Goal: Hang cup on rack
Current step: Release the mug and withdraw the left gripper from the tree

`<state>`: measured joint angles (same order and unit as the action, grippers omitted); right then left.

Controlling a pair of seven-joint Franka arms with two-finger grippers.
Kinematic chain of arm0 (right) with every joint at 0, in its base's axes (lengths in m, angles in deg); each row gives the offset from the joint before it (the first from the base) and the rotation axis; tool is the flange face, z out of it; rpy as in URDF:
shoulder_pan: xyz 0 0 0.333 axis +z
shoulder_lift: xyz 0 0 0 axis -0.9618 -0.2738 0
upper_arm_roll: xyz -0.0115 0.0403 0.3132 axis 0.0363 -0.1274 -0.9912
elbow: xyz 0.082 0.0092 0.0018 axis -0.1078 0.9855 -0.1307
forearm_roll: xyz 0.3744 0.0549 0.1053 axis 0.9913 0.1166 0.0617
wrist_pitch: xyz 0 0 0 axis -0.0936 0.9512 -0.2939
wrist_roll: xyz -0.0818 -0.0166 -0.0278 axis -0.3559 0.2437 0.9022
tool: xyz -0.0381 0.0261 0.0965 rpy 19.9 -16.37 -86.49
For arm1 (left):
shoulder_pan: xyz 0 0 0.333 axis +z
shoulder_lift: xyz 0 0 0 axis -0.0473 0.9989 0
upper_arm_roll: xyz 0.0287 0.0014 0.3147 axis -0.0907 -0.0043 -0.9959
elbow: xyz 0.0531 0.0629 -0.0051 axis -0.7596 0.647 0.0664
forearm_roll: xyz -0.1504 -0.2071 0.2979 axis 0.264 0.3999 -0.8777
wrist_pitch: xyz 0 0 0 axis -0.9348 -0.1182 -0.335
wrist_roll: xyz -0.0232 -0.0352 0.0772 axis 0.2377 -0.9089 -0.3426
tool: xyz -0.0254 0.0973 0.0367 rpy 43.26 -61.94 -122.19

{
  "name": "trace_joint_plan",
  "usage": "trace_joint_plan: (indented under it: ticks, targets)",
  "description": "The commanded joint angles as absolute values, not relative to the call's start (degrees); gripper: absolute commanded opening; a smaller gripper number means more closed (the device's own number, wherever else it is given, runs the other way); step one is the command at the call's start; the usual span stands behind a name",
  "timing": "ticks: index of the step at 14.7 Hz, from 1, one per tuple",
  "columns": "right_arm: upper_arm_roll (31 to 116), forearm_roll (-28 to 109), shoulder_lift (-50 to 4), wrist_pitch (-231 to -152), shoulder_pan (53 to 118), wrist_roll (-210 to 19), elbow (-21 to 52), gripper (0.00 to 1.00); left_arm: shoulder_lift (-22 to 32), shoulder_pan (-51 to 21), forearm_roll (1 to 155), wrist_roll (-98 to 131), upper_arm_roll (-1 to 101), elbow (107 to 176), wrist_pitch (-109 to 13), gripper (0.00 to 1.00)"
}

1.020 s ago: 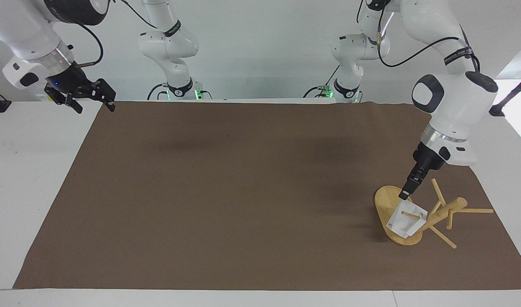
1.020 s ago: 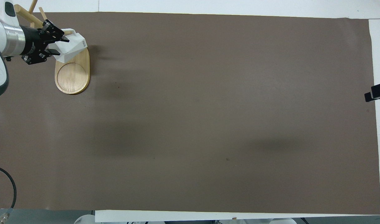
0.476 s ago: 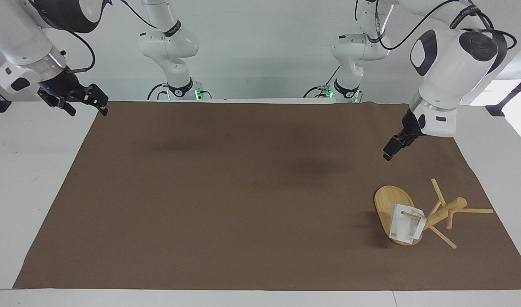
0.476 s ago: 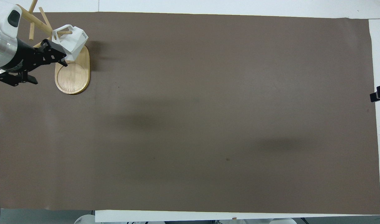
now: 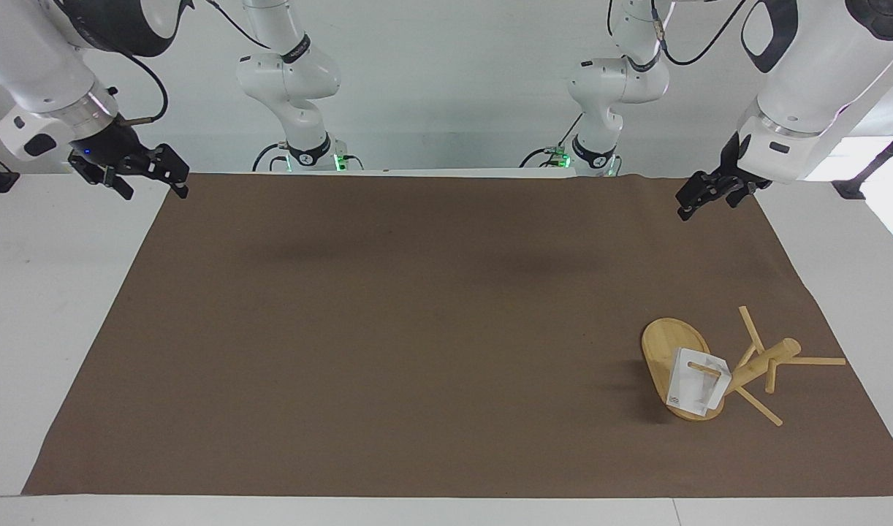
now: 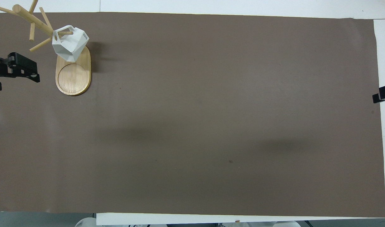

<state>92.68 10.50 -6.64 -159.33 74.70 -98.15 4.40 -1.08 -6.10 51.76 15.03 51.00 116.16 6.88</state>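
Bamboo, pale and smooth, makes up the rack (image 5: 755, 367), which in the facing view stands on the brown mat (image 5: 417, 329) that covers the desk (image 5: 52, 292), toward the left arm's end and close to the mat's edge farthest from the robots. Its oval base lies flat on the mat, and the thick post carries thin pegs that point out in several directions. The white faceted cup (image 5: 696, 386) hangs on one peg, which passes through the hole of its handle; the cup's body hangs over the base, free of any claw. The left gripper (image 5: 706, 193) hangs in the air over the mat's corner at the left arm's end, well apart from rack and cup, its fingers spread and holding nothing. The right gripper (image 5: 148, 174) hangs over the mat's corner at the right arm's end, its fingers likewise apart and empty, touching nothing.

In the overhead view the rack (image 6: 73, 74) sits by the mat's (image 6: 211, 110) corner farthest from the robots at the left arm's end, and the cup (image 6: 70, 42) hangs on its peg over the end of the base where the post rises. The left gripper (image 6: 13, 67) shows at the picture's edge beside the base, clear of it, with its fingers parted. Only a dark tip of the right gripper (image 6: 383, 93) shows at the mat's edge.
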Motion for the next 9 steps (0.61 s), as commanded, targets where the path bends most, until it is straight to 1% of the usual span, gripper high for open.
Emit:
trace_joint_plan:
  ticks: [1, 9]
  targets:
    - [92.8, 9.9, -5.6, -160.3, 75.1, -97.3, 5.8, 0.99, -0.5, -2.1, 52.7, 9.1, 51.0, 115.1, 7.7, 1.00]
    - [92.8, 9.9, -5.6, -160.3, 75.1, -97.3, 5.8, 0.99, -0.8, -1.3, 52.1, 3.6, 51.2, 115.9, 6.9, 1.00]
